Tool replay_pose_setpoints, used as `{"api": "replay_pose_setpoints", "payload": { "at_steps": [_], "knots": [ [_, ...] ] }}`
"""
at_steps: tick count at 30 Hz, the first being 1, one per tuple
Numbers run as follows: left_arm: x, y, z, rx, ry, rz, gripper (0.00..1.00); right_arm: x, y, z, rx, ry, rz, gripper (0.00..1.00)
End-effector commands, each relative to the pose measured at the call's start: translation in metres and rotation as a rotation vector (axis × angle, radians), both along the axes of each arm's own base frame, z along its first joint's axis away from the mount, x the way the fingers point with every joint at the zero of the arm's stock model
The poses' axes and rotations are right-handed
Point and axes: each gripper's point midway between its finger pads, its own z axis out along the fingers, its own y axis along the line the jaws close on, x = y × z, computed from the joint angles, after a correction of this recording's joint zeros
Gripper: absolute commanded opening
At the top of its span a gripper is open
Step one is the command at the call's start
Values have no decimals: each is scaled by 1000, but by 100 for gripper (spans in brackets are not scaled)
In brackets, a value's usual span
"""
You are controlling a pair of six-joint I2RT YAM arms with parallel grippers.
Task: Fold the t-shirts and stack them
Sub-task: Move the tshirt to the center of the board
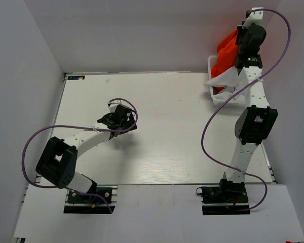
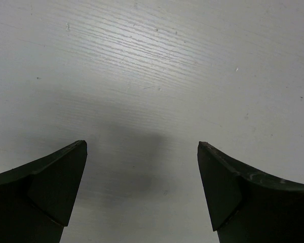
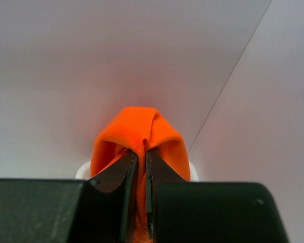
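Observation:
My right gripper [image 1: 241, 31] is shut on the orange-red t-shirt [image 1: 226, 55] and holds it lifted above the white lattice basket [image 1: 215, 96] at the far right. In the right wrist view the orange cloth [image 3: 139, 134] bulges up between the closed fingers [image 3: 164, 169]. A white t-shirt [image 1: 226, 77] hangs over the basket's rim below the orange one. My left gripper [image 1: 125, 117] is open and empty over the bare table, left of centre; its wrist view shows only the table between its spread fingers [image 2: 50, 177].
The white table [image 1: 162, 126] is boxed in by grey walls at the back and both sides. The basket stands at the table's far right edge, close to the right wall. A purple cable loops beside each arm.

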Motion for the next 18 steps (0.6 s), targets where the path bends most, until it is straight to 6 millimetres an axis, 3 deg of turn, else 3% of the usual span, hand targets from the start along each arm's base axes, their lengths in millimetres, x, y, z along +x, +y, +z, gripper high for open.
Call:
{"api": "replay_pose_setpoints", "payload": {
  "at_steps": [1, 4, 12, 13, 18],
  "knots": [
    [4, -2, 17, -41, -59, -6, 100, -51, -8, 131, -22, -292, -48, 0],
    [1, -3, 17, -48, -55, -13, 100, -64, -3, 154, -30, -327, -24, 0],
    [0, -4, 24, -69, -76, -19, 100, -76, 5, 172, -19, -366, 15, 0],
    [-2, -3, 21, -64, -68, -19, 100, -81, 5, 181, -15, -392, 22, 0],
    [-4, -2, 23, -69, -76, -19, 100, -98, 43, 217, 33, -466, 217, 0]
  ]
}}
